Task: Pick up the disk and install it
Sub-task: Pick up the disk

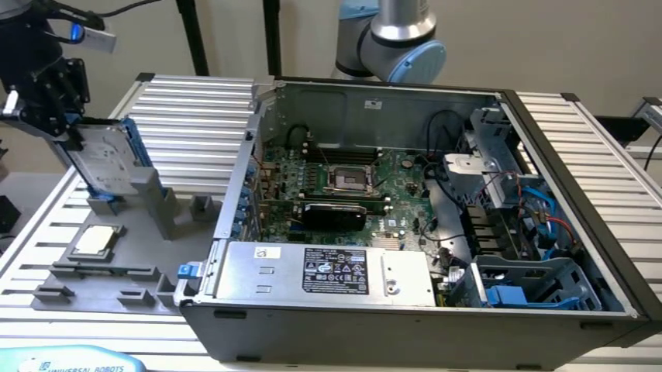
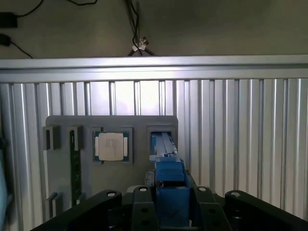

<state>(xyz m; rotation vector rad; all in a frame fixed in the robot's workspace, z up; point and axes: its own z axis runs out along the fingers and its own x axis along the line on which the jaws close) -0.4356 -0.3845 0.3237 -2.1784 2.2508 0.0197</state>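
The disk is a silver-grey drive with a white label in a blue carrier. It stands on edge at the exterior view's left, with its lower end at a slot of the grey fixture plate. I cannot tell if it still rests in that slot. My gripper comes down from above and is shut on the disk's upper end. In the wrist view the blue carrier of the disk sits between my black fingers, with my gripper closed on both sides of it.
A square silver CPU chip lies in the fixture plate beside the disk's slot. The open computer case stands to the exterior view's right, holding the motherboard, a silver power supply and a blue drive bay. Ribbed aluminium table surrounds everything.
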